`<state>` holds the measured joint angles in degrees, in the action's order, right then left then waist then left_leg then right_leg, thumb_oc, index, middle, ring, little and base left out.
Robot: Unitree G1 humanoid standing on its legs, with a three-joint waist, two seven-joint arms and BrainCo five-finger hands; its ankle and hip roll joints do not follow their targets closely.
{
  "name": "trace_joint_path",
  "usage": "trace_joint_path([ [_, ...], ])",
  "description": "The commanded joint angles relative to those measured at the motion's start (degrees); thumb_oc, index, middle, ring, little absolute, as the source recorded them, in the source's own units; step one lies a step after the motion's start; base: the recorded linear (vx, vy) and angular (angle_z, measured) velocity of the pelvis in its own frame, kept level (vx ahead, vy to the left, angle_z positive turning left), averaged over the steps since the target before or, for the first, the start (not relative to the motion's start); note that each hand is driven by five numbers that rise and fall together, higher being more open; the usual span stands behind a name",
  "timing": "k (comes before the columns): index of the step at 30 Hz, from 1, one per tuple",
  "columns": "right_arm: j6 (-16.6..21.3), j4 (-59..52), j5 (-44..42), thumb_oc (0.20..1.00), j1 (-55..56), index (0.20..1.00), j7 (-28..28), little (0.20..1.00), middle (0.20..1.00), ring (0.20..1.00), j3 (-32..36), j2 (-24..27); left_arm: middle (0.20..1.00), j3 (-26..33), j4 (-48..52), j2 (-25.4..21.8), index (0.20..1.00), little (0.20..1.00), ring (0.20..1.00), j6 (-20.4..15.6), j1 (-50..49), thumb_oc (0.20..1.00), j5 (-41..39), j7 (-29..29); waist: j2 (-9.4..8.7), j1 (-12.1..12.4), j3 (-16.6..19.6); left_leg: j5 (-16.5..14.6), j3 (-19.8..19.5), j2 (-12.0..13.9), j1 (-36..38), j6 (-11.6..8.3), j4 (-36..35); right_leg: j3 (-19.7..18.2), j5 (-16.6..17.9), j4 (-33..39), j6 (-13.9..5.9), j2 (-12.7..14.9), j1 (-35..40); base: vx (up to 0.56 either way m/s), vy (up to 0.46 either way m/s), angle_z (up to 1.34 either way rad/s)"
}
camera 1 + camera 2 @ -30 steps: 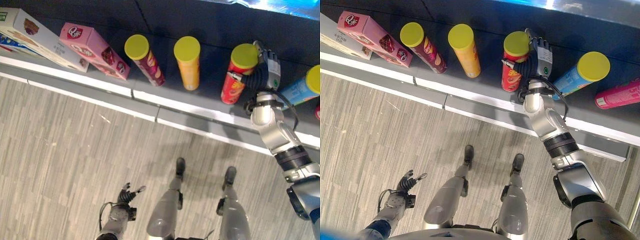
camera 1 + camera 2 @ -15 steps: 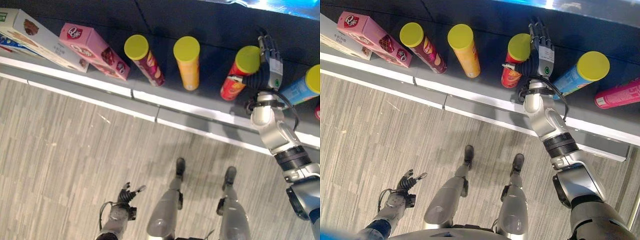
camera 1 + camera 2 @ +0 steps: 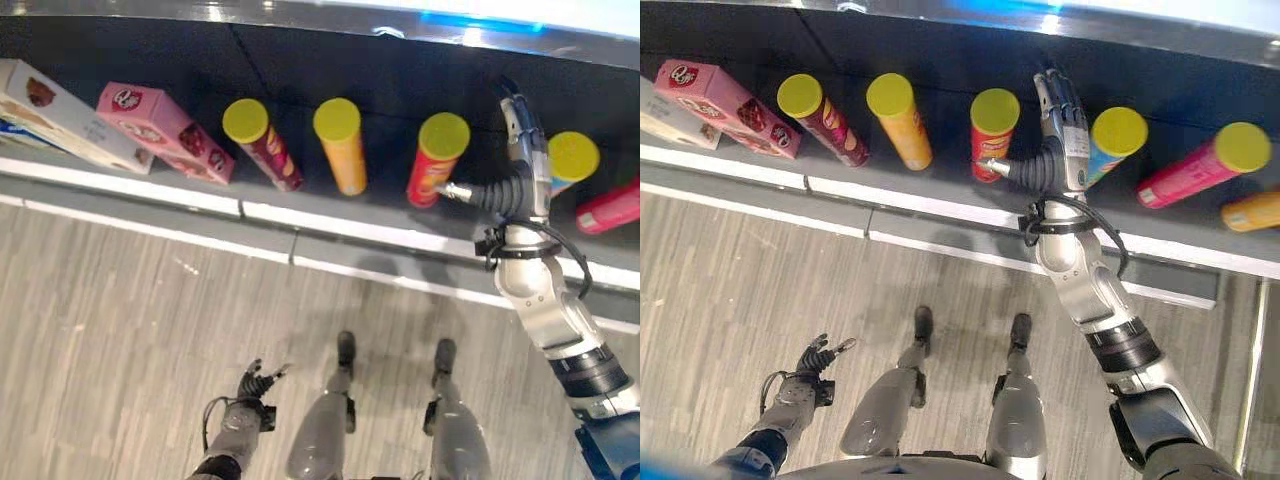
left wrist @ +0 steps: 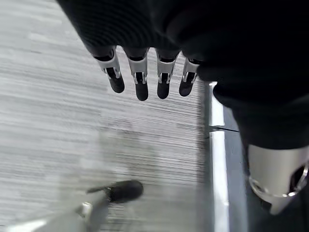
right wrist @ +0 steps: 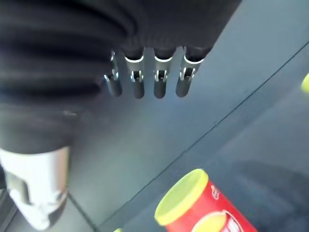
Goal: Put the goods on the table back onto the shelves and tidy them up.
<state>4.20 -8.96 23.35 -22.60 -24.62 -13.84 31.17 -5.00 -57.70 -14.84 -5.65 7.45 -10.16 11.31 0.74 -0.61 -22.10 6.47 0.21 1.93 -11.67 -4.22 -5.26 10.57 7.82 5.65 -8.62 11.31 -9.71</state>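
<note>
A red can (image 3: 435, 160) with a yellow lid stands on the dark shelf (image 3: 940, 180), between an orange can (image 3: 342, 146) and a blue can (image 3: 568, 160). My right hand (image 3: 1065, 140) is open over the shelf between the red and blue cans. Its fingers (image 5: 145, 79) are straight and hold nothing. The thumb points at the red can's (image 5: 203, 205) lower side; I cannot tell if it touches. My left hand (image 3: 250, 385) hangs low over the floor, its fingers (image 4: 142, 79) relaxed and empty.
Further left on the shelf lean a maroon can (image 3: 262, 143), a pink box (image 3: 165, 132) and white boxes (image 3: 50, 115). To the right stand a pink can (image 3: 1195, 170) and another orange can (image 3: 1255, 210). The shelf has a white front edge (image 3: 150, 190).
My right hand has let go of the red can and opened, now beside it on the right. The can has stayed upright. The camera has shifted.
</note>
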Motion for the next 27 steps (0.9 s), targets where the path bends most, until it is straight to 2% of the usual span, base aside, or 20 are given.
trace_joint_path([
  [1,5.16,-2.77,-4.23,1.000,2.11,1.000,5.83,1.000,1.000,1.000,-0.14,1.44,1.000,-1.03,-4.42,-1.76,1.000,1.000,1.000,0.39,-1.28,1.000,2.25,0.33,-1.60,-0.25,5.97,-6.26,3.16,-0.07,2.45,-0.05,0.91,-1.46,-6.46,-4.52,-4.15,3.38,2.38,0.05,0.023,-0.23],
  [6,5.91,-3.90,-4.93,1.000,7.27,1.000,11.04,1.000,1.000,1.000,-0.90,2.37,1.000,-0.60,-3.67,-1.78,1.000,1.000,1.000,0.50,-2.99,1.000,4.24,-0.79,-2.72,-1.32,8.65,-8.24,4.68,-0.18,6.65,0.97,1.43,-2.67,-6.98,-5.33,-4.40,3.30,4.92,0.05,0.062,-0.17],
  [11,6.05,-4.51,-4.61,1.000,8.02,1.000,11.46,1.000,1.000,1.000,-0.88,2.42,1.000,-0.60,-3.52,-1.71,1.000,1.000,1.000,0.50,-3.12,1.000,4.40,-0.80,-2.94,-1.47,8.98,-8.58,4.87,-0.28,7.23,1.18,1.58,-3.07,-6.99,-5.55,-4.41,3.29,5.14,0.02,0.027,-0.19],
  [13,6.49,-5.64,-4.15,1.000,10.28,1.000,13.56,1.000,1.000,1.000,-1.70,2.15,1.000,-1.42,-2.43,-2.20,1.000,1.000,1.000,0.35,-3.12,1.000,5.78,-1.52,-3.73,-3.30,10.14,-9.93,6.49,-0.63,9.79,2.18,2.08,-5.88,-6.11,-7.88,-4.95,3.39,4.85,-0.02,0.139,-0.02],
  [15,6.27,-5.45,-4.43,1.000,9.54,1.000,13.85,1.000,1.000,1.000,-2.13,2.11,1.000,-1.43,-2.07,-2.64,1.000,1.000,1.000,0.21,-2.73,1.000,5.75,-1.59,-4.05,-3.52,9.49,-10.14,7.92,-0.26,10.05,2.53,2.52,-7.37,-5.36,-9.74,-5.28,2.86,3.16,-0.11,0.041,-0.35],
  [19,5.95,-4.52,-5.42,1.000,9.89,1.000,13.80,1.000,1.000,1.000,-1.10,1.92,1.000,-1.03,-1.35,-3.56,1.000,1.000,1.000,0.78,-3.58,1.000,5.93,-2.12,-4.15,-3.29,8.98,-10.37,10.76,2.66,9.50,2.45,4.57,-4.96,-5.71,-10.81,-4.48,4.00,2.63,-0.15,-0.090,-0.86],
  [21,5.74,-4.17,-5.60,1.000,10.66,1.000,13.98,1.000,1.000,1.000,0.06,2.39,1.000,-0.26,-1.63,-3.98,1.000,1.000,1.000,1.08,-4.16,1.000,5.81,-2.22,-4.04,-3.00,9.49,-10.18,11.99,4.77,8.42,2.01,5.64,-3.11,-4.51,-11.09,-3.97,6.37,3.78,-0.15,-0.175,-0.65],
  [24,5.29,-3.72,-5.45,1.000,12.74,1.000,13.35,1.000,1.000,1.000,2.83,2.79,1.000,0.51,-2.02,-4.32,1.000,1.000,1.000,1.27,-5.53,1.000,6.01,-2.25,-4.63,-2.35,10.63,-9.94,13.60,7.38,7.25,1.07,7.12,-1.49,-0.12,-10.95,-4.80,10.19,5.64,-0.12,-0.278,-0.70],
  [25,5.02,-3.72,-5.00,1.000,14.95,1.000,12.79,1.000,1.000,1.000,5.20,3.03,1.000,1.01,-2.08,-4.62,1.000,1.000,1.000,1.30,-5.87,1.000,6.01,-2.35,-5.32,-2.27,11.36,-9.83,14.52,8.93,6.69,0.18,8.04,-1.33,3.06,-10.12,-5.78,11.58,6.56,-0.10,-0.320,-0.74],
  [26,5.01,-3.72,-5.01,1.000,14.96,1.000,12.79,1.000,1.000,1.000,5.21,3.03,1.000,1.00,-2.08,-4.62,1.000,1.000,1.000,1.30,-5.87,1.000,6.01,-2.35,-5.31,-2.25,11.36,-9.84,14.53,8.94,6.70,0.18,8.06,-1.34,3.06,-10.11,-5.78,11.57,6.56,-0.12,-0.478,-0.45],
  [27,4.76,-3.41,-4.45,1.000,16.59,1.000,11.84,1.000,1.000,1.000,7.79,3.65,1.000,1.62,-1.85,-4.92,1.000,1.000,1.000,1.31,-5.95,1.000,5.70,-2.21,-6.00,-2.52,11.96,-9.17,15.30,10.80,5.95,-1.03,8.79,-1.35,4.09,-8.90,-6.38,11.90,7.21,-0.07,-0.370,-0.24],
])
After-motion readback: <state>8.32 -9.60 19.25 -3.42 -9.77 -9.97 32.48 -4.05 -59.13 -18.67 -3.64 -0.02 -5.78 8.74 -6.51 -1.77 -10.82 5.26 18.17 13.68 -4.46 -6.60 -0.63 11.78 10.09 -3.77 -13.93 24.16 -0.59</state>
